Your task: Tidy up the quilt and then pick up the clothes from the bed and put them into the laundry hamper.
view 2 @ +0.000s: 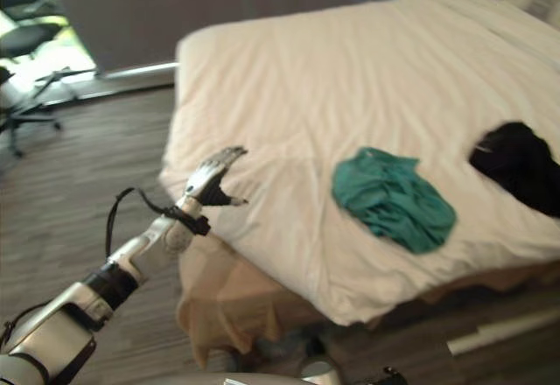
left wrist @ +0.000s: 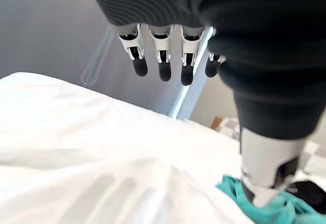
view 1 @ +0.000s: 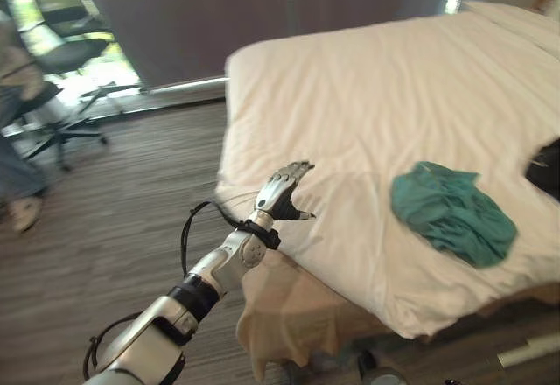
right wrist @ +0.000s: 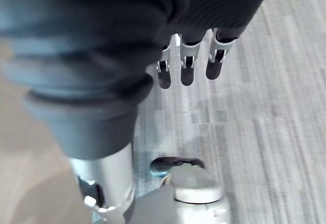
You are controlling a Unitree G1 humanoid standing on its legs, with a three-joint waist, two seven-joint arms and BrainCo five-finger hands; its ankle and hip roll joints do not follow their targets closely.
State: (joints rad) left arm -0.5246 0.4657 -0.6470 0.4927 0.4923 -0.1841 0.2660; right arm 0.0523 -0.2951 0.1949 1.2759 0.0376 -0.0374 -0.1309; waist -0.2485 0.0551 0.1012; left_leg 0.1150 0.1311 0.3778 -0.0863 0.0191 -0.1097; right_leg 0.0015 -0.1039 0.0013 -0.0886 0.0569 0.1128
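My left hand hovers, fingers loose and empty, at the quilt's near corner; green clothes lie well apart. Right hand hangs slack. A careless tug could drag clothes off.

From where I sit, the black garment is cut off by the right edge of the left eye view, so I see just a sliver. The person at the upper left is clipped by the frame edge and blurred. Below the quilt, at the bottom centre, something rounded sits by the bed base, too smeared to identify. The office chair is cropped at the upper left.
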